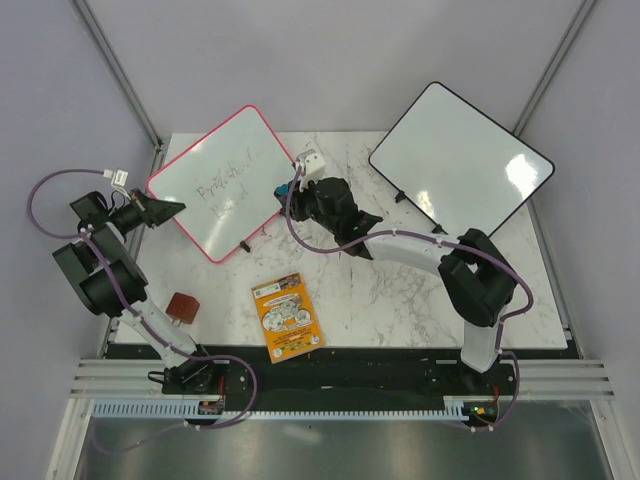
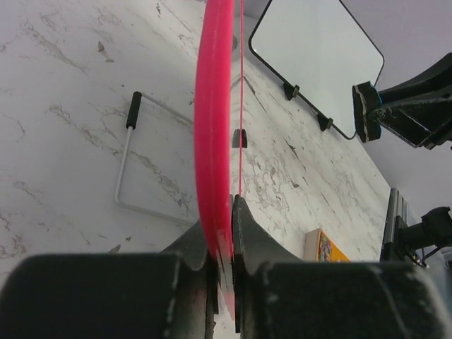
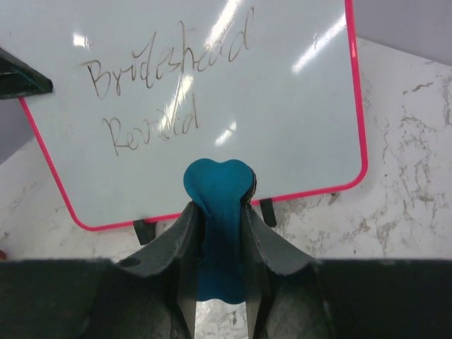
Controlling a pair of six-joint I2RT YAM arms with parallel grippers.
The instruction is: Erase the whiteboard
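The whiteboard (image 1: 220, 180), pink-framed and propped up at a tilt, stands at the table's back left with handwriting on it (image 3: 162, 78). My left gripper (image 1: 170, 207) is shut on its pink frame (image 2: 214, 127) at the board's left corner, one finger on each side of the edge (image 2: 229, 212). A blue heart-shaped eraser (image 3: 219, 187) is clamped in my right gripper (image 3: 219, 212), which is shut on it. The eraser (image 1: 287, 188) hangs by the board's lower right edge, just off the white surface. The board's wire stand (image 2: 131, 162) shows behind it.
A larger black-framed whiteboard (image 1: 460, 160) leans at the back right. An orange booklet (image 1: 287, 316) lies near the front edge, with a small red-brown block (image 1: 183, 306) to its left beside the left arm.
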